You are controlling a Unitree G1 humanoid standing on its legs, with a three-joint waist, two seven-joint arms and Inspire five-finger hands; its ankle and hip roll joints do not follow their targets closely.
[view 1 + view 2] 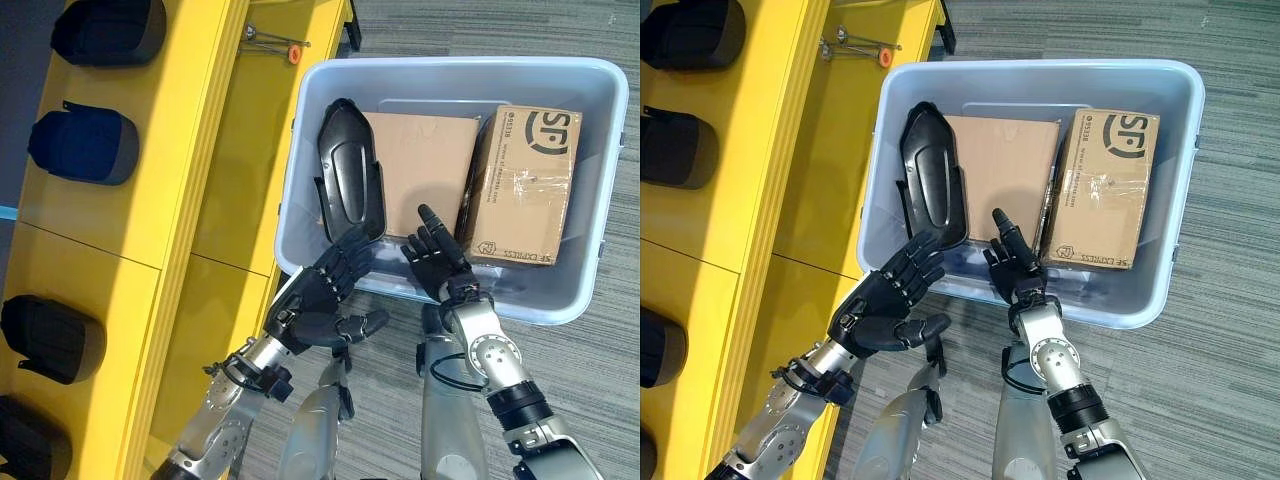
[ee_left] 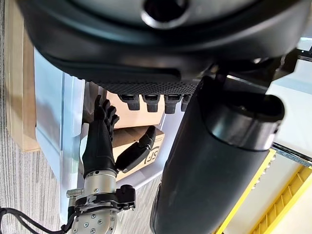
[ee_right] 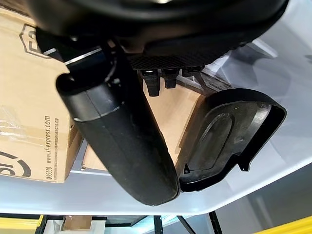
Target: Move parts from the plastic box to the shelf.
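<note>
Black moulded part (image 1: pixel 350 170) lies along the left wall of the grey plastic box (image 1: pixel 610 170), beside a cardboard box (image 1: pixel 425 170) and a taped carton (image 1: pixel 522 185), so its lower edge faces the near rim where both hands can reach. Left hand (image 1: pixel 318 300), fingers spread and straight, hovers at the rim just below the part, holding nothing; right hand (image 1: pixel 440 258) likewise open, fingers extended over the rim. Yellow shelf (image 1: pixel 190 150) on the left already carries similar dark parts (image 1: pixel 85 145)
</note>
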